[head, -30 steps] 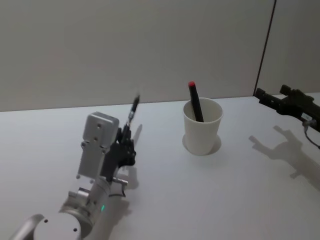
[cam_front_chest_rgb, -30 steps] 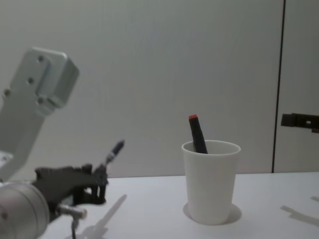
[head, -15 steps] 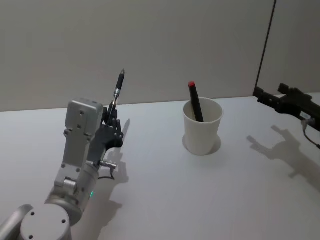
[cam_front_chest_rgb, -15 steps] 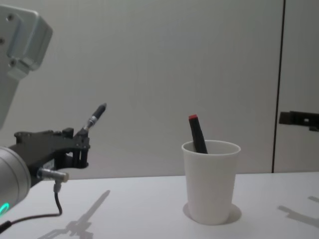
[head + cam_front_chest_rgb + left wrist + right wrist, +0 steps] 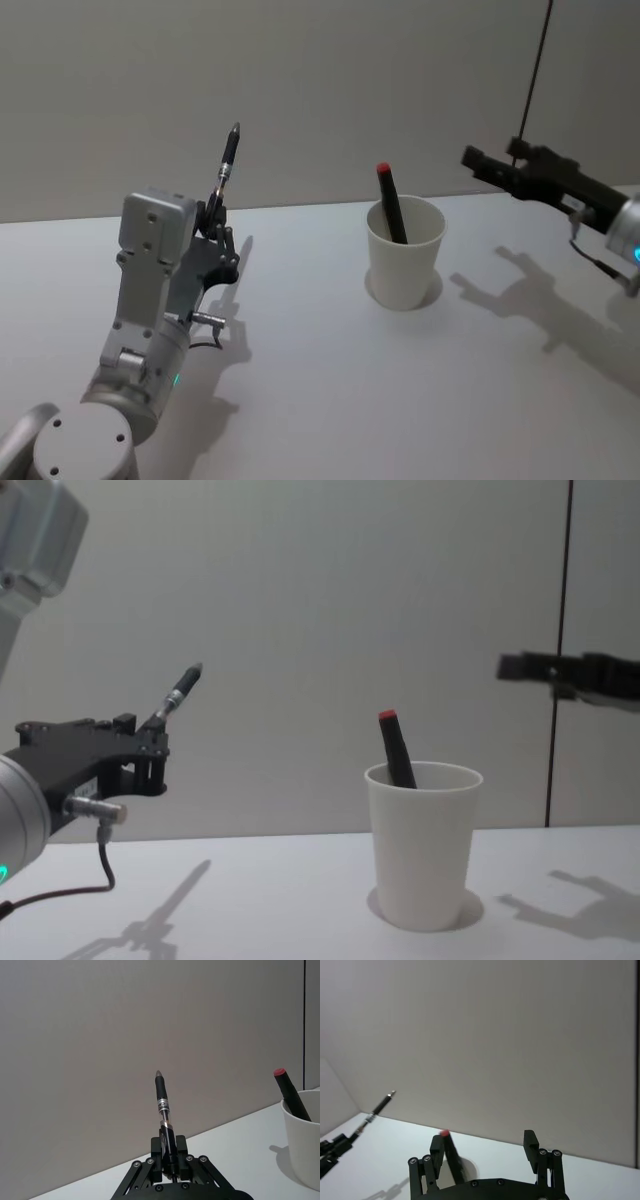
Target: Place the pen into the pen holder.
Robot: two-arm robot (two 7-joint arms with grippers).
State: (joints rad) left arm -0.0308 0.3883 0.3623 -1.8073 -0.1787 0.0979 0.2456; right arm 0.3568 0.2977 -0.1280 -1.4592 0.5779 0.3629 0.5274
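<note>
My left gripper (image 5: 214, 212) is shut on a dark pen (image 5: 226, 162) and holds it above the table, left of the cup, with its tip slanting upward. The left wrist view shows the pen (image 5: 164, 1112) clamped between the fingers of that gripper (image 5: 169, 1149). The pen holder, a white paper cup (image 5: 405, 255), stands upright at mid-table with a black marker with a red cap (image 5: 389, 200) leaning inside it. My right gripper (image 5: 478, 162) hovers open to the right of the cup, above rim height, holding nothing. From the chest, the pen (image 5: 177, 693) sits higher than the cup (image 5: 424, 845).
The white table (image 5: 400, 400) reaches back to a plain grey wall. A dark vertical seam (image 5: 562, 650) runs down the wall at the right. Shadows of both arms fall on the tabletop.
My left gripper has risen from near the tabletop, carrying the pen up with it. My right arm has swung left from the edge toward the cup.
</note>
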